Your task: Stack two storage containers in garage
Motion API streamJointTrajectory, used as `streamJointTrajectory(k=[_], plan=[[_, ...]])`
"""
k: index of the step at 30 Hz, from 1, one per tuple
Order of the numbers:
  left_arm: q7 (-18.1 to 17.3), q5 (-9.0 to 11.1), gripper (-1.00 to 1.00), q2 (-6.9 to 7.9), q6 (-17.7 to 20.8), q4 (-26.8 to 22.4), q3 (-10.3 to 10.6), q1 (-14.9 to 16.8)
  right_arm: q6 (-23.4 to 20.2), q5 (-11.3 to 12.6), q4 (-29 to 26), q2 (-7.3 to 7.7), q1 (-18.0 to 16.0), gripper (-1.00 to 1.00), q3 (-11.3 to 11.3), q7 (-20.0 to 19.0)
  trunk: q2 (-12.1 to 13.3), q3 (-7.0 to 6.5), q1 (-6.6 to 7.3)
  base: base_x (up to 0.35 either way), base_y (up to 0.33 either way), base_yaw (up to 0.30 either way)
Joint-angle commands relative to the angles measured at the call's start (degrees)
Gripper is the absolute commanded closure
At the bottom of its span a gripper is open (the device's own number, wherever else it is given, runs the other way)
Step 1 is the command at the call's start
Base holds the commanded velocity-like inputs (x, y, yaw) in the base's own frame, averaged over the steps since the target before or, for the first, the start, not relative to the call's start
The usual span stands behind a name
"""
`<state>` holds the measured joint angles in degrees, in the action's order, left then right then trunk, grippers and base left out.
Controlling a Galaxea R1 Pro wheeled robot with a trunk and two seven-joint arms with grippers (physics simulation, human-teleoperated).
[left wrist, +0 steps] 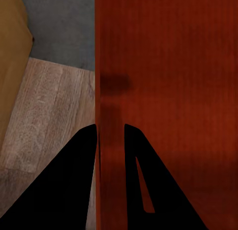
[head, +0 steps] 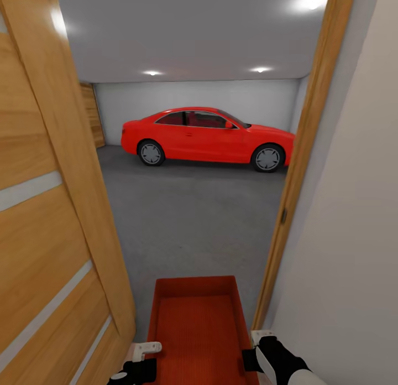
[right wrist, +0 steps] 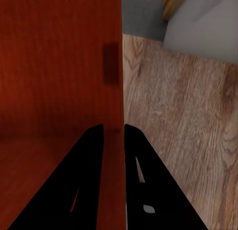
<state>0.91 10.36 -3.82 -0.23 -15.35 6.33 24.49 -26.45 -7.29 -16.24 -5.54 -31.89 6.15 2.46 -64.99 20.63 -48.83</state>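
I'm at the doorway into the garage, head view looking through it: open wooden door (head: pixel 50 219) with pale glass strips on my left, wooden door frame (head: pixel 301 158) and pale wall (head: pixel 354 235) on my right. Ahead, the dark grey concrete floor (head: pixel 193 219) runs to a red car (head: pixel 207 136) parked side-on against the pale grey back wall, ceiling spots lit above it. One storage container (head: pixel 198 324), orange-red, topless, ribbed bottom visible, is held low in front of me between both arms, its long axis pointing into the garage, far end over the concrete just past the threshold. My left pincer (head: pixel 145 356) sits at the container's left wall near the close end; my right pincer (head: pixel 255 349) at the right wall, opposite. In the left wrist view the left pincer (left wrist: pixel 110 141) has one black finger (left wrist: pixel 74 180) outside and one inside the wall of the container (left wrist: pixel 168 91), closed tight on that thin wall edge. Right wrist view, same thing: right pincer (right wrist: pixel 114 138) clamped on the wall of the container (right wrist: pixel 59 66), fingers (right wrist: pixel 144 175) either side of it with hardly any gap. Below the container both wrist views show light wood-plank flooring (right wrist: pixel 183 121) meeting the grey concrete at the threshold, plus a bit of the door (left wrist: pixel 10 66) in the left wrist view.
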Motion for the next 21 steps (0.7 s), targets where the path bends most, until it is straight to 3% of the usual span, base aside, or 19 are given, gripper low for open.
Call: streamJointTrajectory(k=[1, 7, 8, 21], plan=[[0.43, 0.93, 1.00, 0.38, -0.02, 0.07, 0.81, -0.06, -0.25, -0.25, -0.26, 0.28, -0.02, 1.00, 0.15, -0.04, -0.04, 0.06, -0.02, 0.174, 0.019, 0.000], [0.55, 1.50, 1.00, 0.47, 0.18, -0.10, 1.40, -0.28, -0.27, -0.38, -0.34, 0.27, 0.14, 1.00, 0.29, -0.07, -0.04, 0.06, -0.02, 0.238, 0.107, 0.000], [0.55, 3.79, 1.00, 1.48, 0.18, -0.10, 3.43, -0.29, -0.27, 5.67, -0.35, 1.47, 0.14, 1.00, -4.20, -0.08, -0.04, 0.06, -0.02, 0.270, 0.129, 0.000], [0.50, 3.81, 1.00, 1.54, -0.27, -0.18, 3.43, -0.32, -0.27, 5.70, -0.38, 1.50, 0.16, 1.00, -4.19, -0.16, -0.04, 0.06, -0.02, 0.269, 0.024, 0.000]])
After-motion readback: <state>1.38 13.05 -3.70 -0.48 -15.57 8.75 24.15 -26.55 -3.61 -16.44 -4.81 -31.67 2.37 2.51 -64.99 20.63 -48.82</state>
